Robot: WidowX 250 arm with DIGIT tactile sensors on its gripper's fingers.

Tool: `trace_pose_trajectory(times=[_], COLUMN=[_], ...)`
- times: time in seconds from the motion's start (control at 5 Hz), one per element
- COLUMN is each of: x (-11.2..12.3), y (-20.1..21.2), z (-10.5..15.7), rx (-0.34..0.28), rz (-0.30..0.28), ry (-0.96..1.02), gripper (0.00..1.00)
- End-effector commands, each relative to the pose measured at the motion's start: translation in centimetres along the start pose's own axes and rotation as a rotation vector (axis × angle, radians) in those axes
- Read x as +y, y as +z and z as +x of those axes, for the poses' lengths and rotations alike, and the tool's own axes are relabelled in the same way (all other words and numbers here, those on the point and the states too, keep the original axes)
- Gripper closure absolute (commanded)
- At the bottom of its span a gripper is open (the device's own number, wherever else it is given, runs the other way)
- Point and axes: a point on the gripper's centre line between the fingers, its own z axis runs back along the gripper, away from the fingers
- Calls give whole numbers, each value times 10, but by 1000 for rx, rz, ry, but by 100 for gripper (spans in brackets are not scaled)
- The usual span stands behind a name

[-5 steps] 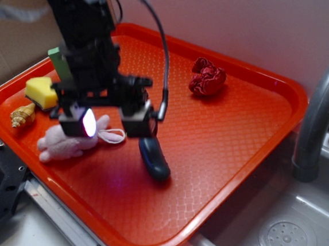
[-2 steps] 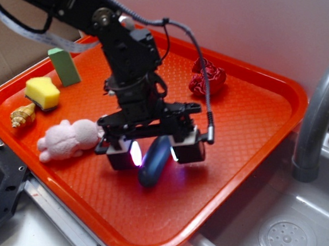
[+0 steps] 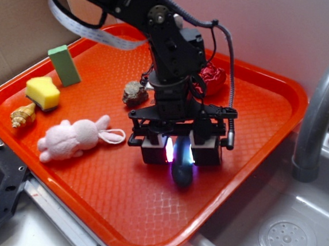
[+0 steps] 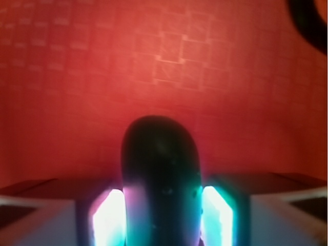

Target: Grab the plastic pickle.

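The hand (image 3: 178, 151) has the plastic pickle (image 3: 182, 169) pinched between its two glowing pads (image 4: 108, 218) (purple-white on one side, teal on the other), the pickle's dark rounded end poking below them over the orange tray (image 3: 255, 142). A grey rock (image 3: 135, 93) lies behind the arm.

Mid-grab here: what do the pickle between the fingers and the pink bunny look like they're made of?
The pickle looks like hard, glossy plastic: dark and smooth, and the glow from the fingers reflects off its sides in the wrist view. The pink bunny looks like soft plush fabric, with a fuzzy matte surface and floppy ears. Neither material can be confirmed by sight alone.
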Motion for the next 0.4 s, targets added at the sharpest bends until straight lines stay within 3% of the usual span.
trace_pose_trajectory(times=[0.0,0.2], x=[20,49], y=[61,117], z=[27,54], rx=[-334,-455], rz=[55,17], ry=[-304,-552], gripper=[100,100])
